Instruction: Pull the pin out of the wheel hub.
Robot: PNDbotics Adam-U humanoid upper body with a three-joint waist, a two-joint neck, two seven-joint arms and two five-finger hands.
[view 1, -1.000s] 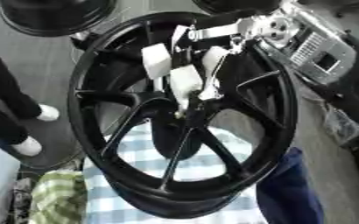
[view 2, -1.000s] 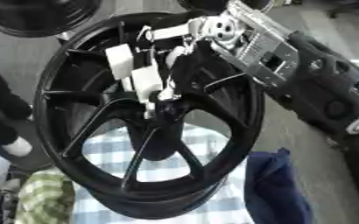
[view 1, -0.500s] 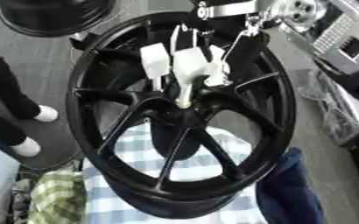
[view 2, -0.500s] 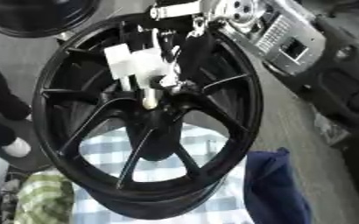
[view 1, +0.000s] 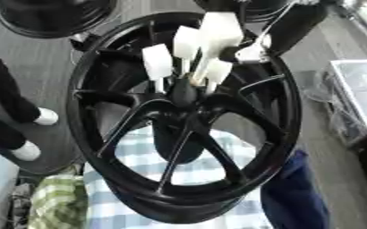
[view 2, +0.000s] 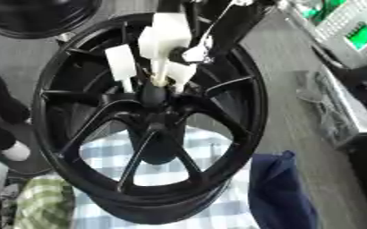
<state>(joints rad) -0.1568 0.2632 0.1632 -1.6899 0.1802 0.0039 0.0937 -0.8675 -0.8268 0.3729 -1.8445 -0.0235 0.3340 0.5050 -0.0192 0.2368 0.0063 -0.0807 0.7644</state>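
Observation:
A big black spoked wheel (view 1: 284, 112) stands tilted across the middle of both views, its hub (view 1: 183, 95) at the centre. My right hand (view 1: 218, 31) comes down from the top right, black and silver. Its fingers (view 2: 122, 62) point mostly sideways, above the hub. A pale pin (view 2: 160, 81) with a big white head shows at the fingertips, where they hold it above the hub. Most of the pin is in plain view. My left hand is in neither view.
A second black wheel (view 1: 53, 18) lies at the top left. A person's dark legs and white shoes (view 1: 26, 152) stand at the left. Under the wheel lie a blue checked cloth (view 1: 139, 156), a green checked cloth (view 1: 57, 205) and a dark blue cloth (view 1: 296, 197). Grey equipment (view 1: 363, 94) is on the right.
My right arm has risen higher above the wheel, and the fingers have moved up from the hub's centre.

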